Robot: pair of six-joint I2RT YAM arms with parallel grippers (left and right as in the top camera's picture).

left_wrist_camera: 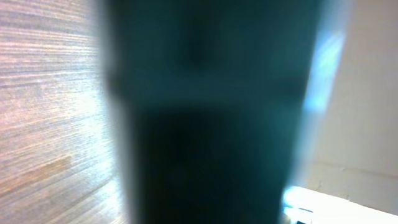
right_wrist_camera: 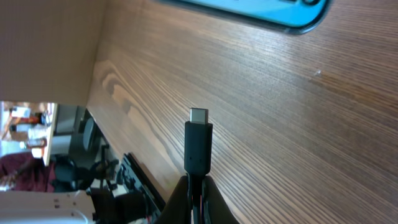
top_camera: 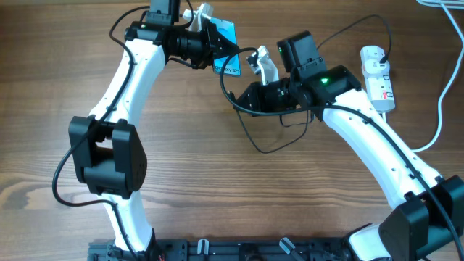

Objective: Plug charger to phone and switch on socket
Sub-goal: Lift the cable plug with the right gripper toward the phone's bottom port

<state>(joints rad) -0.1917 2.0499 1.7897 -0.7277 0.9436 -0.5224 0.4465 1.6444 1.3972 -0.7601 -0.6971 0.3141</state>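
My left gripper is at the top middle, shut on the teal phone, which it holds tilted above the table. In the left wrist view the phone is a dark blur that fills the middle of the frame and hides the fingers. My right gripper is just below and right of the phone. The right wrist view shows it shut on the black charger cable. The metal connector tip points up toward the phone's edge with a clear gap between them. The white socket lies at the far right.
The charger's black cable loops over the table under the right arm and runs back to the plug in the socket. A thick white cord trails along the right edge. The arm bases stand at the front edge.
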